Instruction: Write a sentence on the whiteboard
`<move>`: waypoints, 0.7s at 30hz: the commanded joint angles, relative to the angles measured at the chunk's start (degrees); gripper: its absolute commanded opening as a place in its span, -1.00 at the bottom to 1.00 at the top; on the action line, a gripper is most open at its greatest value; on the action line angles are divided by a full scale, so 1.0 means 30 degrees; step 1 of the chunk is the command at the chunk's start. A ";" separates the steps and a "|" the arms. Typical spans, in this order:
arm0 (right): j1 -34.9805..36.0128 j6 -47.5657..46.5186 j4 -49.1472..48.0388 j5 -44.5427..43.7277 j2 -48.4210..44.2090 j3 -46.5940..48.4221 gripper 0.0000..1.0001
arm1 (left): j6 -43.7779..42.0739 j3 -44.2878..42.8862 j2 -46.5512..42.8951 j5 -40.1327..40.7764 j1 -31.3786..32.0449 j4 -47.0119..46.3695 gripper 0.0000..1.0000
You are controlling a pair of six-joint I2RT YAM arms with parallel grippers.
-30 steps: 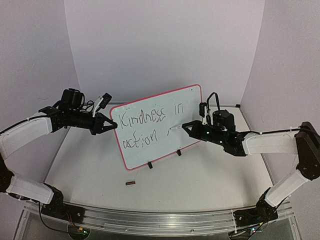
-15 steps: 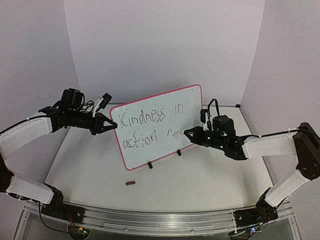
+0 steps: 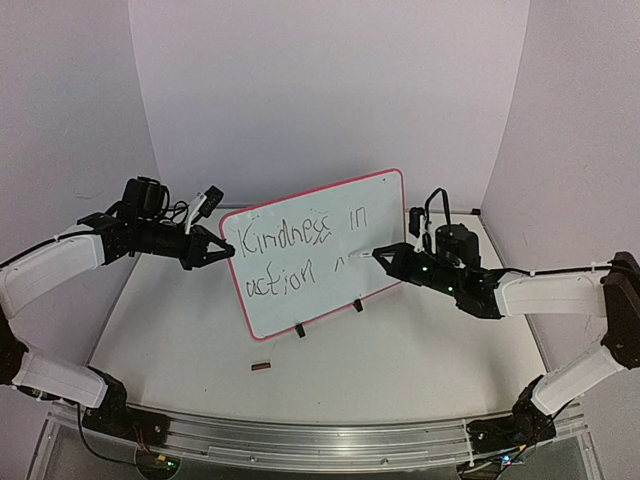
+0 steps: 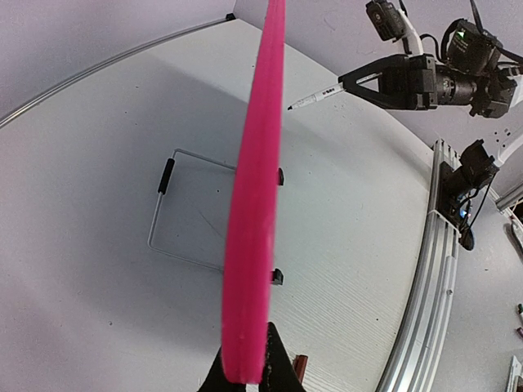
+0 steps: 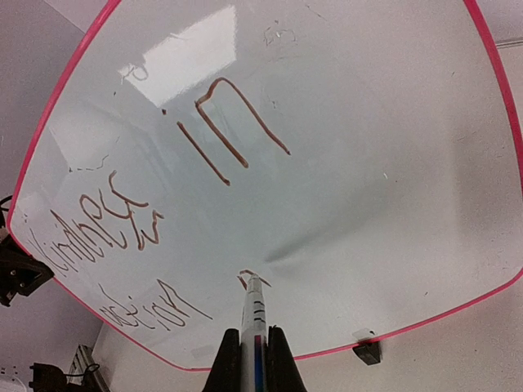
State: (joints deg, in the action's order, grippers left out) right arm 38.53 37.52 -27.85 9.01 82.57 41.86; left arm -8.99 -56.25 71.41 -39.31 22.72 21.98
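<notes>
**newbie_q:** So, any clue where to spot the whiteboard [image 3: 290, 305] in the overhead shot?

**benchrat:** Yep, dead centre of the frame. Stands tilted back on the table [image 3: 420, 350] on two black clip feet [image 3: 299, 330]. Shows the sentence [image 3: 285, 238] as "Kindness in" up top and "action" underneath, spread over the left and middle of the board face.

**newbie_q:** And the left gripper [image 3: 222, 252]?

**benchrat:** Clenched tight on the red rim at the board's left edge, about mid-height. Same from the left wrist view: looking straight along the pink edge, with the fingers [image 4: 278, 367] pinching it at the bottom of the frame. Also catching a thin wire frame [image 4: 166, 175] flat on the table, left of that edge.

**newbie_q:** Right gripper [image 3: 378, 255]?

**benchrat:** Squeezed around a white marker [image 3: 362, 256], centre-right overhead, level with the lower line. From the right wrist view, puts the tip at a short stroke past "action". Touching or a hair off the board? Can't tell.

**newbie_q:** Anything else lying around?

**benchrat:** Just a small brown bit [image 3: 261, 366] on the table, lower middle, near the board's bottom left corner.
</notes>
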 commanded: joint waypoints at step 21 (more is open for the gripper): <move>-0.0745 -0.0620 -0.0541 0.0950 0.1464 0.1533 -1.00 | -0.0952 0.0042 0.0824 0.0971 0.0317 0.1431 -1.00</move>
State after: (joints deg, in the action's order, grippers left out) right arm 36.62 36.22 -27.83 10.28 85.42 44.19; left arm -8.99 -56.29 71.53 -39.33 22.72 21.91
